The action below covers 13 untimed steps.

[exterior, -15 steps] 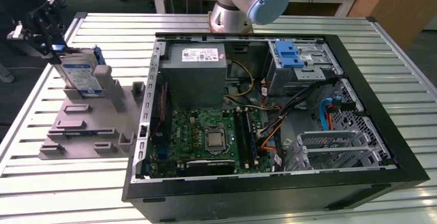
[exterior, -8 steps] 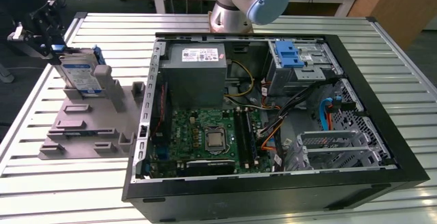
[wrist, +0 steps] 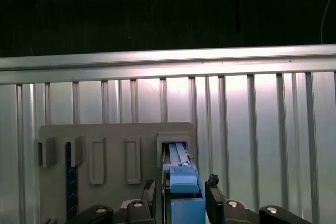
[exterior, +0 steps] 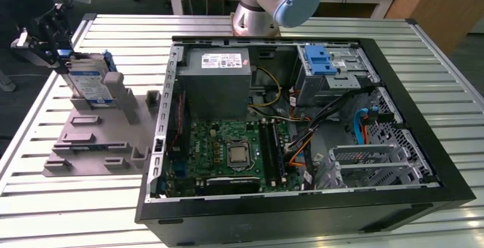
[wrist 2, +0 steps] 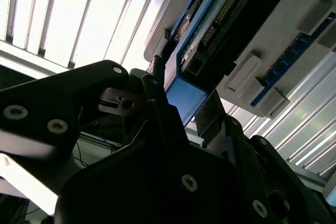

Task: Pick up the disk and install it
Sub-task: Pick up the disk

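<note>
The disk (exterior: 89, 86) stands upright on its edge in a slot of the grey holder (exterior: 98, 140) at the exterior view's left. It is silver with a white-and-blue label and a blue carrier. My gripper (exterior: 64, 58) hangs right over its top edge. In both wrist views the blue end of the disk (wrist: 184, 182) (wrist 2: 186, 95) sits between my gripper's (wrist: 181, 184) (wrist 2: 184, 90) two dark fingers, with a narrow gap on each side. The gripper is partly closed and straddles the disk. The disk rests seated in the holder (wrist: 115, 135).
An open black computer case (exterior: 302, 208) lies on the slatted metal table (exterior: 76, 214) at the exterior view's right. Inside it are a grey power supply (exterior: 219, 81), a green motherboard (exterior: 226, 152), a metal drive cage (exterior: 378, 166) and a blue latch bracket (exterior: 321, 60). The arm's base (exterior: 268, 4) stands behind the case.
</note>
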Motion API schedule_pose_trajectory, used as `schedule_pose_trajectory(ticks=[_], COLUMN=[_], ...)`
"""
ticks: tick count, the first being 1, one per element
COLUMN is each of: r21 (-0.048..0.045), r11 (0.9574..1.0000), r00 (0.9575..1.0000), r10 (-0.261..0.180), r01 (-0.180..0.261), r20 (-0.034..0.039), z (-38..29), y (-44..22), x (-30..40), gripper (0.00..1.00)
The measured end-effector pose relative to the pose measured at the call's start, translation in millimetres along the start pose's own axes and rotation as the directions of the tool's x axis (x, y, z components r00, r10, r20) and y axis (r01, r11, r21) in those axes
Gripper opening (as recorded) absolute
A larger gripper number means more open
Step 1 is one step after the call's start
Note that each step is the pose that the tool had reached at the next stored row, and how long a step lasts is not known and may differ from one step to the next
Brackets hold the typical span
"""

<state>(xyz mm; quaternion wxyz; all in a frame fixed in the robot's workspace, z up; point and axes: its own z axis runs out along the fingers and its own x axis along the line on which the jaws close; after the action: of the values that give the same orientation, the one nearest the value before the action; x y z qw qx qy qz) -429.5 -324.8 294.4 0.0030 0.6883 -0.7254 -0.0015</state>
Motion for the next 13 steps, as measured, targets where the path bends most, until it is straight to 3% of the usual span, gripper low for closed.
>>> schedule_pose_trajectory(ticks=[5,13], r21=[-0.0076,-0.0083], r11=[1.0,1.0], r00=[1.0,1.0], r10=[0.001,0.003], r01=[-0.001,-0.003], r20=[-0.0013,-0.0041], z=[3.1,3.7], y=[-0.1,-0.3], x=[-0.9,-1.1], gripper=[0.49,0.49])
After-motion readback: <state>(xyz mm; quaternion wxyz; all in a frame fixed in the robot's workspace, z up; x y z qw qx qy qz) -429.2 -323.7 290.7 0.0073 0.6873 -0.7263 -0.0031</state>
